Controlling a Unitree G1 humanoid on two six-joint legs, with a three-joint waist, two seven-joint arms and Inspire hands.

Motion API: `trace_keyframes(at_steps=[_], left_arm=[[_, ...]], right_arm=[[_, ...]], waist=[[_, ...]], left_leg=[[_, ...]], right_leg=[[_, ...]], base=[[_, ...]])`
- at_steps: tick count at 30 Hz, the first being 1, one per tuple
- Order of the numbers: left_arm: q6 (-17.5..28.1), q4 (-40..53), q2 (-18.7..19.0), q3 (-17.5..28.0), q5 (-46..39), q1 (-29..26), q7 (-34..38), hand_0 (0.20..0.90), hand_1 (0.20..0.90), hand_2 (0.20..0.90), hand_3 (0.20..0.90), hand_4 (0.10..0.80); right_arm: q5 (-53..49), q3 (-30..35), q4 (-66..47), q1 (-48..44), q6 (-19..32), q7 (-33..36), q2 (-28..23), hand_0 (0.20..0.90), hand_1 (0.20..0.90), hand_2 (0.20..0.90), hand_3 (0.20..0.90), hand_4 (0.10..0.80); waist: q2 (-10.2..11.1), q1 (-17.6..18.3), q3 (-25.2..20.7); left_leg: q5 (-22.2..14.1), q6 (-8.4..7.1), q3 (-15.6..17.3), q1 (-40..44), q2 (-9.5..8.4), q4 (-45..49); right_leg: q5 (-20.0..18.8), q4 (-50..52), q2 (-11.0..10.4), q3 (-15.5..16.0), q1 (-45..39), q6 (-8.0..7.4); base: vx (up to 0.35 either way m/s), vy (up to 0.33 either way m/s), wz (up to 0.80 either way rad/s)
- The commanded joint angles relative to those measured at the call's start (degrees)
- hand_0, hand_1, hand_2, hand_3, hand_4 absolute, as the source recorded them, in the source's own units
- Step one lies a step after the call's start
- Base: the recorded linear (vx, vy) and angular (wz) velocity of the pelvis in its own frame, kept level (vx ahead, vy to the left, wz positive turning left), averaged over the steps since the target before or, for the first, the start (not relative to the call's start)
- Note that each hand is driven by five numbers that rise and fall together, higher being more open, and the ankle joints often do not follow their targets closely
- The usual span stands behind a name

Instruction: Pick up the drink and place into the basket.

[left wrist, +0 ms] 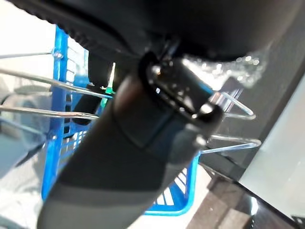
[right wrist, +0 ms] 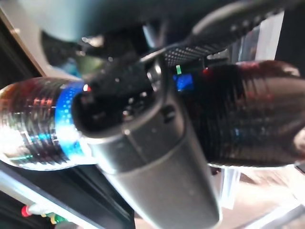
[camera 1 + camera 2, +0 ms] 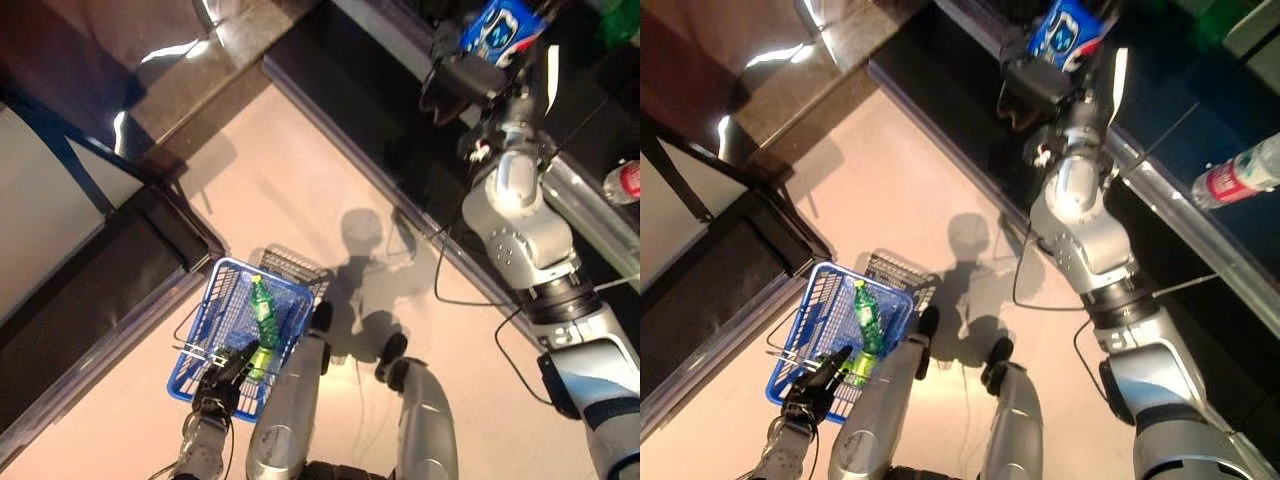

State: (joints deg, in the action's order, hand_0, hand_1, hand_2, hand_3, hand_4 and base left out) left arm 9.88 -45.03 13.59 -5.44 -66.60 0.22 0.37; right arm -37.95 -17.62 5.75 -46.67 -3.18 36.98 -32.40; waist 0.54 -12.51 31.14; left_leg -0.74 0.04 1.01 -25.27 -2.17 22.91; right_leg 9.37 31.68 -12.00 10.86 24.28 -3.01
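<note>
My right hand (image 3: 462, 82) is up at the dark shelf at the back right, shut on a dark cola bottle with a blue label (image 3: 498, 28). In the right wrist view my thumb and fingers (image 2: 143, 124) wrap the bottle (image 2: 252, 114), which lies across the hand. My left hand (image 3: 222, 378) is shut on the thin wire handles (image 1: 228, 107) of the blue basket (image 3: 215, 310), which hangs low at the left. A green bottle (image 3: 264, 318) lies inside the basket.
A clear bottle with a red label (image 3: 622, 182) lies on the shelf ledge at the right. A dark cabinet (image 3: 90, 290) stands at the left beside the basket. The pale floor (image 3: 300, 190) runs between cabinet and shelf.
</note>
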Motion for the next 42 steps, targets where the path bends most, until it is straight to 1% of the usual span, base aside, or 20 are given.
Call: trace_keyframes(at_steps=[1,5,6,8,12,15,16,19,22,25,29,30,33,34,35,36,42], left_arm=[[8.6,9.8,2.2,2.5,3.1,3.8,-7.6,0.300,0.300,0.300,0.200,0.100],[10.0,14.3,2.4,1.0,2.7,4.5,-9.0,0.300,0.300,0.300,0.200,0.100],[10.2,14.7,2.4,0.9,2.7,4.6,-9.3,0.300,0.300,0.300,0.200,0.100],[10.6,18.7,2.6,0.3,2.0,5.2,-10.0,0.300,0.300,0.300,0.200,0.100],[10.2,25.6,3.0,-0.3,2.7,6.2,-10.0,0.300,0.300,0.300,0.200,0.100],[8.7,31.1,3.6,-1.0,2.4,7.1,-11.0,0.300,0.300,0.300,0.200,0.100],[7.5,33.7,4.0,-1.5,3.2,7.4,-11.5,0.300,0.300,0.300,0.200,0.100],[5.2,40.2,5.4,-3.0,4.8,8.8,-13.6,0.300,0.300,0.300,0.200,0.100],[3.7,44.4,6.9,-3.9,5.1,9.4,-15.2,0.300,0.300,0.300,0.200,0.100],[2.4,47.8,8.1,-4.8,4.5,8.7,-15.1,0.300,0.300,0.300,0.200,0.100],[0.7,50.8,9.6,-5.8,3.2,7.4,-14.9,0.300,0.300,0.300,0.200,0.100],[-0.4,52.2,9.9,-6.1,2.5,6.9,-14.6,0.300,0.300,0.300,0.200,0.100],[-1.2,53.6,10.2,-6.4,2.0,6.4,-15.1,0.300,0.300,0.300,0.200,0.100],[-2.4,55.3,10.6,-6.8,1.7,6.0,-15.7,0.300,0.300,0.300,0.200,0.100],[-2.4,55.3,10.6,-6.8,1.7,6.0,-15.7,0.300,0.300,0.300,0.200,0.100],[-3.9,57.1,11.1,-7.3,1.3,5.3,-16.4,0.300,0.300,0.300,0.200,0.100],[-6.5,60.4,12.0,-8.9,-0.3,3.3,-17.9,0.300,0.300,0.300,0.200,0.100]], right_arm=[[7.1,10.1,-14.8,-6.9,7.3,-3.9,-2.9,0.300,0.300,0.300,0.200,0.100],[5.9,10.1,-17.1,0.6,7.0,-7.6,-1.5,0.300,0.300,0.300,0.200,0.100],[5.5,10.1,-17.3,1.3,6.9,-8.0,-1.4,0.300,0.300,0.300,0.200,0.100],[3.9,9.7,-19.5,7.7,7.0,-11.0,-0.1,0.300,0.300,0.300,0.200,0.100],[4.8,7.0,-23.0,15.5,6.7,-14.8,2.3,0.300,0.300,0.300,0.200,0.100],[6.9,4.9,-25.1,19.8,7.1,-17.9,3.0,0.300,0.300,0.300,0.200,0.100],[7.2,4.0,-25.6,21.2,7.5,-18.6,3.0,0.300,0.300,0.300,0.200,0.100],[7.1,2.7,-26.3,23.1,7.9,-19.3,2.1,0.300,0.300,0.300,0.200,0.100],[7.5,1.5,-26.2,23.0,8.3,-20.1,1.1,0.300,0.300,0.300,0.200,0.100],[7.1,-0.2,-26.9,21.6,8.2,-20.0,0.8,0.300,0.300,0.300,0.200,0.100],[6.5,-3.1,-26.2,18.4,7.5,-17.8,2.3,0.300,0.300,0.300,0.200,0.100],[6.9,-4.3,-26.0,17.1,6.8,-16.8,3.1,0.300,0.300,0.300,0.200,0.100],[7.2,-5.8,-25.7,16.1,6.1,-15.8,4.1,0.300,0.300,0.300,0.200,0.100],[7.9,-7.1,-25.1,15.3,5.4,-14.6,4.8,0.300,0.300,0.300,0.200,0.100],[7.9,-7.1,-25.1,15.2,5.4,-14.6,4.8,0.300,0.300,0.300,0.200,0.100],[8.7,-8.3,-24.2,14.1,5.0,-13.1,5.5,0.300,0.300,0.300,0.200,0.100],[8.6,-10.2,-22.1,11.8,4.1,-10.1,7.4,0.300,0.300,0.300,0.200,0.100]], waist=[[-2.1,1.0,-1.8],[-1.4,1.4,-4.3],[-1.3,1.5,-4.5],[-0.7,1.9,-6.1],[-0.2,2.5,-8.6],[-0.2,2.6,-9.8],[-0.2,2.5,-10.0],[-0.4,1.7,-10.6],[-0.7,1.0,-11.1],[-0.9,0.4,-11.3],[-0.8,-0.7,-11.7],[-0.8,-1.4,-11.9],[-0.8,-2.1,-12.2],[-0.7,-2.8,-12.4],[-0.7,-2.8,-12.4],[-0.7,-3.5,-12.5],[-0.8,-4.8,-12.7]], left_leg=[[-5.4,-0.08,-3.5,6.6,-2.35,2.8],[-4.8,-0.50,-4.0,9.8,-1.81,0.5],[-4.8,-0.53,-4.1,10.1,-1.75,0.2],[-4.5,-0.85,-4.3,12.0,-1.29,-1.2],[-3.7,-1.18,-4.7,14.3,-0.89,-3.3],[-3.4,-1.36,-4.9,15.7,-0.53,-4.2],[-3.3,-1.46,-5.0,16.3,-0.49,-4.4],[-2.9,-1.62,-5.9,17.4,-0.38,-5.3],[-2.1,-1.85,-6.7,18.2,-0.30,-6.6],[-1.6,-1.96,-7.5,18.3,-0.41,-7.1],[-1.2,-2.13,-8.8,18.7,-0.74,-7.6],[-0.9,-2.18,-9.5,18.9,-0.91,-7.9],[-0.5,-2.17,-10.4,19.3,-1.06,-8.4],[-0.2,-2.17,-11.1,19.4,-1.22,-8.6],[-0.2,-2.18,-11.1,19.4,-1.23,-8.6],[0.0,-2.16,-11.9,19.5,-1.33,-8.8],[0.5,-2.15,-13.9,19.4,-1.94,-9.2]], right_leg=[[-2.0,-5.6,1.2,3.6,-9.3,1.06],[-2.0,-7.7,1.9,3.8,-13.0,1.36],[-2.0,-8.0,2.0,3.9,-13.3,1.39],[-2.1,-9.7,2.5,4.0,-15.8,1.61],[-2.4,-12.2,3.4,3.9,-18.7,1.88],[-2.1,-13.0,3.9,4.0,-20.5,2.17],[-2.0,-13.2,4.1,4.2,-21.2,2.26],[-1.9,-14.0,4.3,4.8,-22.8,2.38],[-2.0,-14.9,4.5,5.5,-24.0,2.34],[-2.0,-15.2,4.6,5.9,-24.3,2.36],[-2.0,-15.4,4.7,6.6,-25.1,2.45],[-2.0,-15.6,4.7,7.1,-25.5,2.45],[-2.1,-15.9,4.8,7.6,-25.9,2.46],[-2.3,-16.2,4.8,8.0,-26.3,2.42],[-2.3,-16.2,4.8,8.1,-26.4,2.42],[-2.4,-16.5,4.9,8.5,-26.7,2.42],[-2.6,-17.0,5.1,9.5,-27.3,2.43]], base=[[0.049,-0.026,-0.06],[0.052,-0.035,0.06],[0.051,-0.053,0.08],[0.050,-0.069,0.03],[0.052,-0.046,0.04],[0.030,-0.039,0.07],[0.018,-0.039,0.04],[0.008,-0.042,0.11],[-0.016,-0.020,0.22],[-0.039,-0.022,0.15],[-0.011,-0.032,0.07],[0.007,-0.035,0.14],[0.009,-0.025,0.24],[0.008,-0.023,0.26],[-0.006,-0.043,0.27],[-0.012,-0.026,0.19],[-0.015,-0.015,0.17]])
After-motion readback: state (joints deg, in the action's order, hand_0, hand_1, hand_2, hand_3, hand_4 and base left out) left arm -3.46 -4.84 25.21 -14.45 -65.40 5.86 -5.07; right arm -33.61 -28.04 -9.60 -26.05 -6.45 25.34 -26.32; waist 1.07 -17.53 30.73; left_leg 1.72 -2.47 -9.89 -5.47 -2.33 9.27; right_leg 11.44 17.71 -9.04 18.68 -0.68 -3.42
